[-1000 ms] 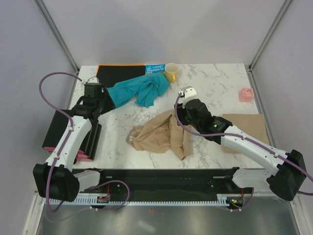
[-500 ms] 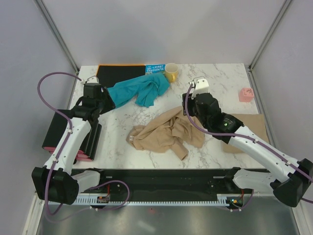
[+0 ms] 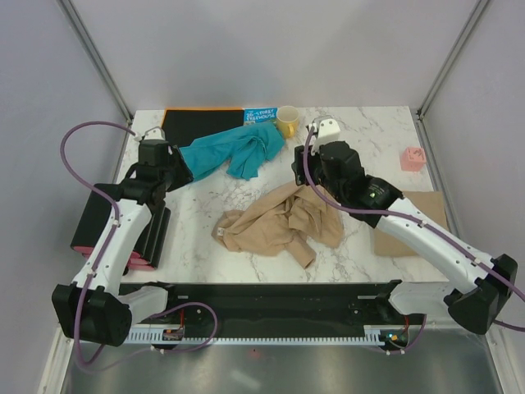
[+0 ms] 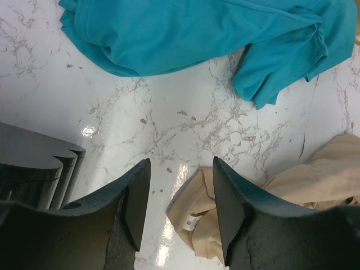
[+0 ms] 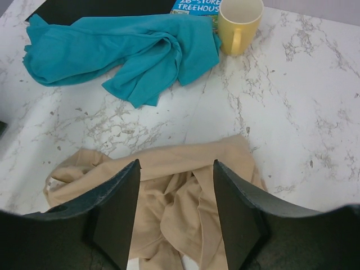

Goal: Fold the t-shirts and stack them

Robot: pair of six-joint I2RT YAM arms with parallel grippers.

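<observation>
Right tool [image 5: 177, 216]: jaws released and spread, nothing between them, poised above the far edge of the tan shirt [image 5: 180, 185] without visible contact. Left tool [image 4: 180, 208]: likewise released and empty, over bare worktop [image 3: 369, 131], between the teal garment [image 4: 185, 34] and the shirt's near-left corner. The tan shirt lies crumpled mid-worktop; the teal garment lies bunched toward the far edge, apart from it.

Risks, as judged: the tan shirt is heaped in overlapping folds, so a pinch here is likely to take several layers at once and lift a wad instead of a single hem, leaving nothing flat to fold. The teal garment rests just beside the mug [image 5: 239, 25] and over part of the book [image 5: 197, 7] and the board [image 3: 201, 123]; pulling it could tip the mug or drag the book along.

Not established: neither garment's collar, sleeves or hems can be made out. A label [image 4: 188, 225] shows at the tan corner, its side unclear. Most of the book is covered or cut off. A flat tan piece [image 3: 418, 215] at the right lies partly beneath the right arm; whether it is a folded shirt cannot be told.
</observation>
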